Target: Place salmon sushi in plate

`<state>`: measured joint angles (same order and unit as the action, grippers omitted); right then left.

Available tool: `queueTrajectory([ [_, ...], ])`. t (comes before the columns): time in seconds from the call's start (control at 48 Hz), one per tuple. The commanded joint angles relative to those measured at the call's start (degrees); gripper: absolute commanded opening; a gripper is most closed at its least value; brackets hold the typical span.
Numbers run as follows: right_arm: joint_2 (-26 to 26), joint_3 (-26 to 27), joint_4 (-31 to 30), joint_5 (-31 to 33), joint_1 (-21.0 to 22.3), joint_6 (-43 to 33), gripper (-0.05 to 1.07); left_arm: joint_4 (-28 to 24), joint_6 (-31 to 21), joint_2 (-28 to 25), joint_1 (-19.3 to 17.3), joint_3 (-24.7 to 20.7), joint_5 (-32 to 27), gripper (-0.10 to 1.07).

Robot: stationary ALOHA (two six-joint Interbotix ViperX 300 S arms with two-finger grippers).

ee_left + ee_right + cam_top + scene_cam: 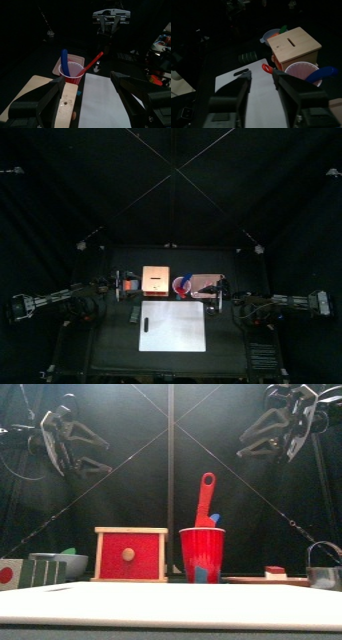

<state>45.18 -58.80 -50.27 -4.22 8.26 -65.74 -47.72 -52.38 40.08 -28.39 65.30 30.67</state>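
A small white piece with a red top, which looks like the salmon sushi [275, 571], lies on a low brown board [249, 580] at the right of the table in the front view. I cannot make out a plate for certain. A red round thing [7, 572] sits at the far left edge. My left gripper [60, 434] hangs high above the table's left side, and its jaws stand wide open and empty in the left wrist view [87, 95]. My right gripper [287, 419] hangs high on the right, also open and empty [263, 90].
A red-fronted wooden box [130, 554] and a red cup [202, 554] holding a red spatula and a blue utensil stand mid-table. A white board [171, 326] lies in front. A grey bowl [60, 564] stands left and a metal pot [325, 574] far right.
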Motion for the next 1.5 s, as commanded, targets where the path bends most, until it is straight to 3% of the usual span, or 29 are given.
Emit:
queueTrajectory([
  [0.0, 0.18, 0.53, -0.09, -1.05, -0.09, 0.09, 0.59, 0.26, 0.09, 0.09, 0.18, -1.05, 0.44, 1.02],
  [1.479, 0.44, -1.58, -2.64, -3.25, 0.18, 0.09, 0.59, 1.76, 1.76, 0.09, 0.53, -0.44, 0.26, 1.02],
])
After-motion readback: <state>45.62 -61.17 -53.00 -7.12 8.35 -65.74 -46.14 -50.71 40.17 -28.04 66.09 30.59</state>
